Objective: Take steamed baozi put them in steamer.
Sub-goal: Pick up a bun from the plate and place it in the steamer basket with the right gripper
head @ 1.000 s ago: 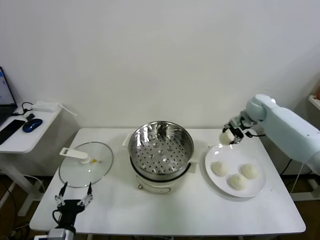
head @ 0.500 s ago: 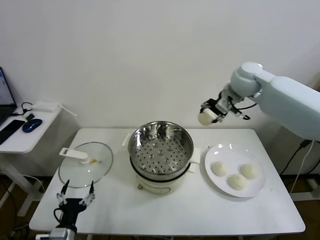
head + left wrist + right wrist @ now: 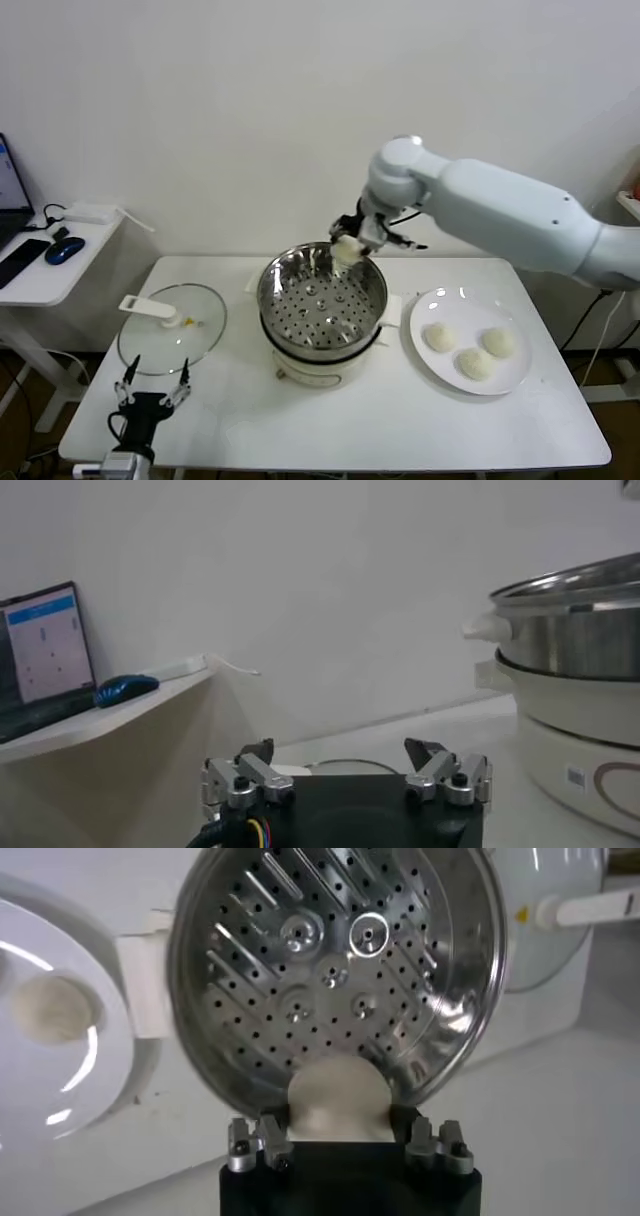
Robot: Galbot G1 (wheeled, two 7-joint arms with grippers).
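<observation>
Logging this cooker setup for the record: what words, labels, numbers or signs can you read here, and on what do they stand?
No text reads clearly.
Small grey label on the white cooker base under the shiny steel steamer basket: too small to read.
Yellow triangular warning sign on the round glass lid: a symbol only, no legible words.
Laptop screen on the side desk: coloured blocks and lines, blurred, unreadable.

At the centre of the head view we see the steamer (image 3: 322,295), polished steel with a mirror-bright wall and a perforated floor, on a glossy white plastic base (image 3: 318,368). The baozi (image 3: 346,250) above its far rim looks matt, smooth and doughy. At centre right, a glossy white plate (image 3: 511,378) catches highlights. At lower left lies a clear glass lid (image 3: 170,328) with a white plastic handle. The table (image 3: 400,420) is smooth, matt white. The arm's shell (image 3: 500,215) is satin pale plastic.
</observation>
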